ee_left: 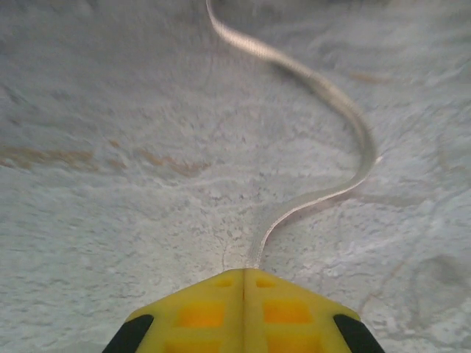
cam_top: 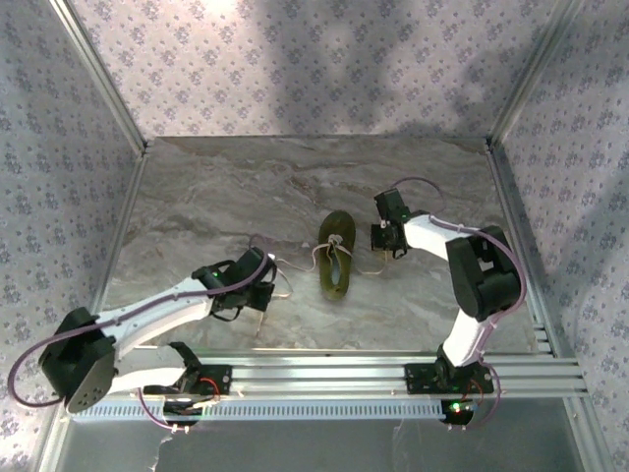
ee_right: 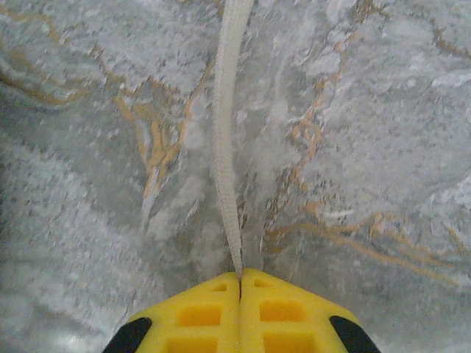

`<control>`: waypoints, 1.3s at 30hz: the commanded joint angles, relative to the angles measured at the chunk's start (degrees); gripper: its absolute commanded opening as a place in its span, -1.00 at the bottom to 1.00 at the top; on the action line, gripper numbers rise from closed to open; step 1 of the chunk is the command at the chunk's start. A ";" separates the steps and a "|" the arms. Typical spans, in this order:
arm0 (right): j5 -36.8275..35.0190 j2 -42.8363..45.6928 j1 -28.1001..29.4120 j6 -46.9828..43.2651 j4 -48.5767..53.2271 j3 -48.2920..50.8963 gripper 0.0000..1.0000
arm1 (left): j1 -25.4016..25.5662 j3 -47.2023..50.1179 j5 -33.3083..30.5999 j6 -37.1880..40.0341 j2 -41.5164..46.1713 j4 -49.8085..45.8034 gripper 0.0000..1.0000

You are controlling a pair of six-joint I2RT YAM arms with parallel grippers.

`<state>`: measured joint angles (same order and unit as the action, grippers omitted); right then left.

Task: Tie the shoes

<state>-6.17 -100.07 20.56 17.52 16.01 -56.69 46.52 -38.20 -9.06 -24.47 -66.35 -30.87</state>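
A small olive-green shoe [cam_top: 335,254] lies on the marble table near the middle, its whitish laces trailing out to both sides. My left gripper [cam_top: 267,292] sits low to the left of the shoe. In the left wrist view its yellow fingers [ee_left: 199,309] are pressed together partway along the left lace [ee_left: 324,88], which snakes away across the table. My right gripper [cam_top: 382,244] is just right of the shoe. Its yellow fingers [ee_right: 294,312] are shut on the end of the right lace [ee_right: 224,147], which runs straight ahead.
Patterned walls with metal corner posts [cam_top: 108,88] enclose the table on three sides. An aluminium rail [cam_top: 324,374] carrying the arm bases runs along the near edge. Open marble surface [cam_top: 295,177] lies behind the shoe.
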 commanded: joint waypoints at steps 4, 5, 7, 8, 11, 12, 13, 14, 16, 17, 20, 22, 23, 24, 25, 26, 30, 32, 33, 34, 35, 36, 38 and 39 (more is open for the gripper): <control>1.71 8.20 0.16 -2.24 -4.06 3.86 -1.00 | -2.81 -11.96 0.39 4.27 1.22 -4.15 -1.00; 1.91 9.21 0.10 -2.30 -4.38 4.24 -1.00 | -2.91 -13.04 0.68 4.62 0.59 -4.23 -1.00; 2.75 10.70 0.19 -2.58 -4.67 4.75 -1.00 | -2.92 -13.92 1.32 5.42 -1.42 -4.53 -0.68; 3.05 11.34 0.23 -2.66 -4.71 4.95 -1.00 | -2.85 -13.70 1.33 5.37 -2.53 -4.70 -0.49; 3.72 13.06 0.62 -3.16 -5.23 5.85 -1.00 | -2.92 -11.32 3.02 4.82 -6.04 -4.56 -0.21; 4.01 13.60 0.78 -3.36 -5.39 6.15 -1.00 | -2.79 -10.27 4.10 4.47 -7.07 -3.74 -0.15; 4.12 14.37 1.01 -3.58 -5.67 6.55 -1.00 | -2.83 -9.08 5.08 4.05 -7.83 -2.98 -0.09; 4.30 14.97 1.09 -3.77 -5.87 6.81 -1.00 | -2.73 -8.28 5.74 3.71 -8.49 -2.35 -0.04; 4.55 16.48 1.44 -4.23 -6.25 7.29 -1.00 | -2.55 -6.48 6.66 3.04 -9.61 -1.31 0.03; 4.63 17.23 1.58 -4.50 -6.55 7.43 -1.00 | -2.42 -5.83 6.89 2.87 -10.09 -1.02 0.05; 4.73 19.61 2.03 -5.16 -6.95 7.66 -1.00 | -2.32 -3.77 7.75 2.43 -11.53 0.07 0.07; 4.86 21.01 2.38 -5.60 -7.09 7.48 -1.00 | -2.23 -2.70 8.97 2.19 -12.58 0.77 0.07; 4.95 21.44 2.46 -5.74 -7.03 7.38 -1.00 | -2.14 -2.47 9.18 1.94 -13.08 1.03 0.08; 4.95 21.98 2.54 -5.87 -6.95 7.09 -1.00 | -2.18 -2.10 9.67 1.71 -13.66 1.56 0.08; 5.14 22.43 2.56 -5.91 -6.87 6.98 -1.00 | -2.01 -1.74 9.98 1.66 -14.22 2.22 0.07; 5.36 22.85 2.63 -6.05 -6.86 6.87 -1.00 | -1.90 -1.39 10.03 1.62 -14.75 2.78 0.05; 6.15 24.26 2.90 -6.78 -6.73 6.83 -1.00 | -1.64 -1.50 9.82 1.49 -17.19 3.15 -0.40; 6.58 24.88 3.08 -7.60 -6.76 7.01 -1.00 | -1.53 -2.48 9.13 1.72 -16.93 1.95 -0.73; 7.04 25.26 3.12 -8.07 -6.76 7.25 -1.00 | -1.57 -3.24 8.48 1.98 -16.17 1.01 -0.87; 7.35 25.60 3.17 -8.52 -6.85 7.47 -1.00 | -1.68 -4.14 7.74 2.35 -15.08 -0.03 -0.99; 7.63 25.95 3.25 -8.77 -6.94 7.67 -1.00 | -1.77 -5.30 7.13 2.94 -13.82 -1.12 -1.00; 7.94 26.27 3.19 -9.02 -6.99 7.92 -1.00 | -1.84 -6.59 6.51 3.53 -12.76 -2.29 -1.00; 8.66 26.91 3.26 -9.51 -7.26 8.45 -1.00 | -2.08 -10.56 5.46 4.76 -10.57 -5.33 -1.00; 8.97 27.16 3.34 -9.67 -7.31 8.61 -1.00 | -2.05 -12.32 5.31 5.31 -9.79 -6.35 -1.00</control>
<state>1.08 -74.59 23.42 9.69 8.99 -49.08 44.62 -44.82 -2.48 -21.15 -79.85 -33.34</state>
